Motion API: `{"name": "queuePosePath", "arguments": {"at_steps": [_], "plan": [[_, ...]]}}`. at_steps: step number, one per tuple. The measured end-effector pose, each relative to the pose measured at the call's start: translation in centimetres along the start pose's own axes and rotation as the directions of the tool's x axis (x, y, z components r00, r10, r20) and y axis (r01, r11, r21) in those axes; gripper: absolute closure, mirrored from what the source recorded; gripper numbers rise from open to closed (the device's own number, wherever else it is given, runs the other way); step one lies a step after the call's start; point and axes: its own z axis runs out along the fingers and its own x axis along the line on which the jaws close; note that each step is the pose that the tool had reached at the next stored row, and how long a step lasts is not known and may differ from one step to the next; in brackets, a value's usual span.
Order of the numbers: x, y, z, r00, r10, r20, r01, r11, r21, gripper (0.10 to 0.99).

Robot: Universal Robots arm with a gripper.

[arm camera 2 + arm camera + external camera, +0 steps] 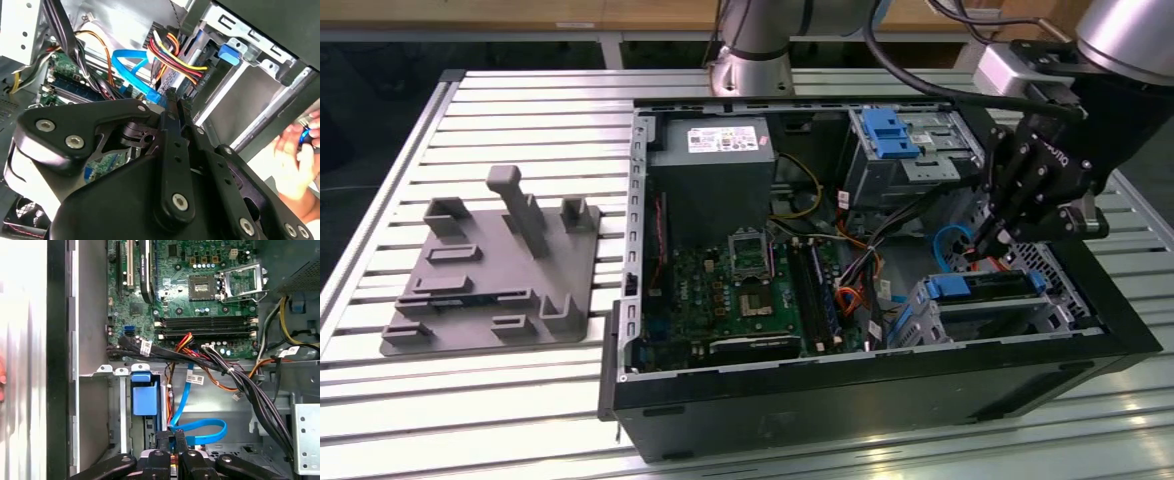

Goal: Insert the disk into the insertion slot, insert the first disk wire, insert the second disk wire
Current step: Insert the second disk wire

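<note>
The disk (997,286), silver in its blue carrier, lies inside the insertion slot (1062,292), the perforated cage at the case's near corner on the exterior view's right. The carrier's blue tab (144,396) (229,53) faces the motherboard. My gripper (998,240) hangs by the disk's end away from the motherboard. In both wrist views its fingers (163,439) (172,107) stand almost together on the plug end of a light blue flat wire (202,430) (131,72), which loops up beside them. A red, yellow and black wire bundle (176,56) runs toward the cage beside the tab.
Black cable bundles (235,377) cross between the motherboard (734,290) and the cage. A grey bay with a blue latch (894,135) sits at the case's far side, beside the power supply (714,150). A grey fixture (494,270) lies on the slatted table. A hand (292,155) is outside the case.
</note>
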Motion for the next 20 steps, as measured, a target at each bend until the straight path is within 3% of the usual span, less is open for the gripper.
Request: {"name": "queuePosePath", "arguments": {"at_steps": [5,8,13,20], "plan": [[0.58,-0.31,0.11,0.9988,-0.003,0.0481,0.003,1.0000,-0.002,0.925],[0.98,-0.44,0.14,0.9978,-0.004,0.0659,0.004,1.0000,-0.002,0.925],[1.63,-0.59,0.23,0.9970,-0.003,0.0768,0.004,1.0000,-0.003,0.925],[2.25,-0.67,0.44,0.9966,0.020,0.0796,-0.019,0.9998,-0.004,0.925]]}}
